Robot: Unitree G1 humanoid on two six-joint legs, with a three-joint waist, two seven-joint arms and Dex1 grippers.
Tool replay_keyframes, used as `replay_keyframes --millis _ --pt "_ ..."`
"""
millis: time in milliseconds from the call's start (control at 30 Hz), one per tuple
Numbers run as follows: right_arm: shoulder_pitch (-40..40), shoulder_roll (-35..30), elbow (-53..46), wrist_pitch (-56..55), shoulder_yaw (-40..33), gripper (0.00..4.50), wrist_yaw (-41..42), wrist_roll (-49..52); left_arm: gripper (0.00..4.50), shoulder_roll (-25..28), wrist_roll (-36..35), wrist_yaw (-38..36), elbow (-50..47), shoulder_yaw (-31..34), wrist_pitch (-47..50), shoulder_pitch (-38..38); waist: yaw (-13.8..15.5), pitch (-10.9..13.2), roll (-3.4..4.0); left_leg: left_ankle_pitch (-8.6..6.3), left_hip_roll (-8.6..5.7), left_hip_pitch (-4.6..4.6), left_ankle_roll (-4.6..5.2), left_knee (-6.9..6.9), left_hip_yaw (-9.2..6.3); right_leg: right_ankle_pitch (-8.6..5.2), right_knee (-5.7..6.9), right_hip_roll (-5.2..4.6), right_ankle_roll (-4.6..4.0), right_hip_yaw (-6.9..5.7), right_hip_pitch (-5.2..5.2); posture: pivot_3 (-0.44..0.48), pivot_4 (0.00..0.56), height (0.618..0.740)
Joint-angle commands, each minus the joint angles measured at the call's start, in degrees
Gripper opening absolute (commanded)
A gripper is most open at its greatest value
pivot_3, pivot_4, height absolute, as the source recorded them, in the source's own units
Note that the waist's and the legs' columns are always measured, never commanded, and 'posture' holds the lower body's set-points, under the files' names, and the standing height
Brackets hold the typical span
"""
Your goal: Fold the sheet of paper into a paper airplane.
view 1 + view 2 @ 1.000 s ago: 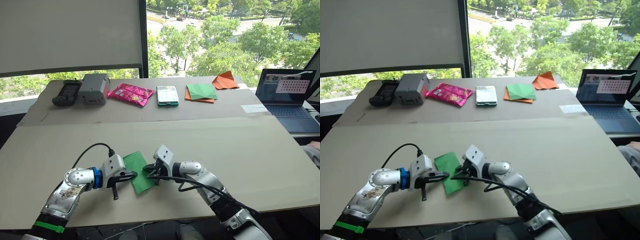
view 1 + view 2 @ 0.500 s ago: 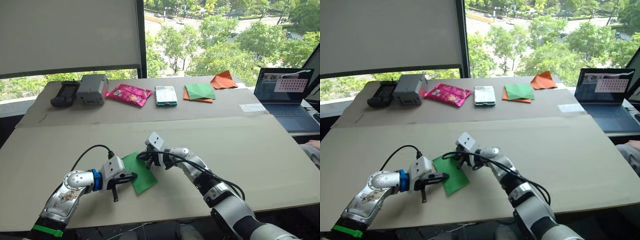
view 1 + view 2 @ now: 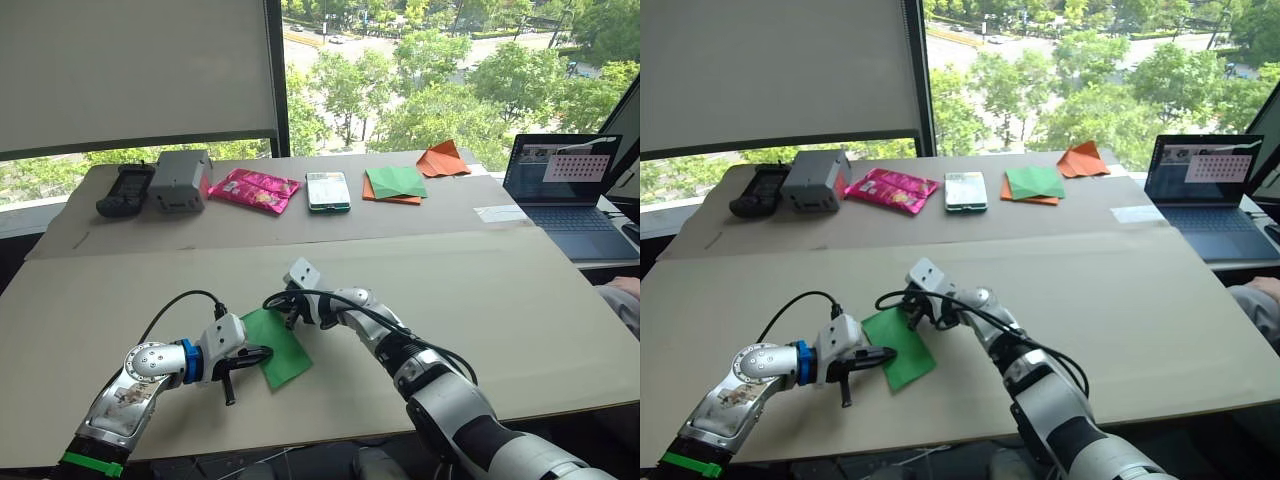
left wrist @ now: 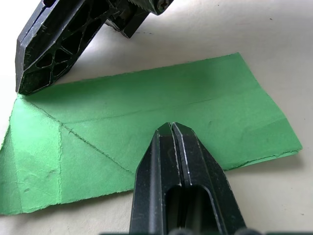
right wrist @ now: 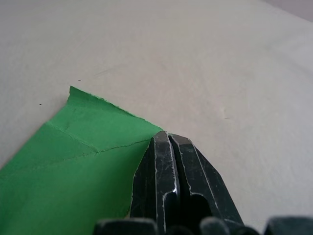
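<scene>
The sheet of paper [image 3: 273, 345] lies flat under both grippers' closed jaws: left gripper [image 4: 171, 128], right gripper [image 5: 165, 137]

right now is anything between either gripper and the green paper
Nothing visible. Both grippers are already at the paper, which lies flat on the table: the left gripper rests its shut jaws on the paper's near side, and the right gripper, also shut, sits at its far edge.

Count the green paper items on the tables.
2: the sheet of paper lies on the near table between both grippers; another green sheet tops the green-and-orange paper stack on the far table.
</scene>
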Motion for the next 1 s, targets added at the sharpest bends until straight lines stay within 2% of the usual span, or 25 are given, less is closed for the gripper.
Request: replay_keyframes --millis 33,400,1000 --pt "6.06 -2.61 -0.33 3.75 2.16 0.08 1.34 -3.51 0.0 0.42 1.37 0.19 0.78 -0.76 0.65 0.2 0.09 -0.01 0.01 0.0 -0.01 0.0 0.0 0.0 0.0 -0.02 0.0 0.0 -0.02 0.0 0.01 0.0 0.15 0.74" --pt "15.21 -5.95 -14.84 10.66 4.9 0.08 3.24 -4.89 0.0 0.35 1.59 -0.12 2.06 -1.23 -0.09 -0.58 0.17 -0.06 0.02 0.0 -0.02 -0.01 -0.01 0.0 -0.01 -0.09 -0.03 -0.01 -0.01 0.0 0.03 0.0 0.15 0.74" --pt "23.45 -13.29 -31.86 20.32 13.25 0.08 7.27 -6.32 0.0 0.28 1.9 -0.39 3.22 -1.58 -0.79 -1.35 0.24 -0.27 0.0 -0.01 -0.02 -0.02 -0.02 -0.06 -0.01 -0.1 -0.25 -0.03 -0.02 -0.01 0.03 0.0 0.15 0.74"
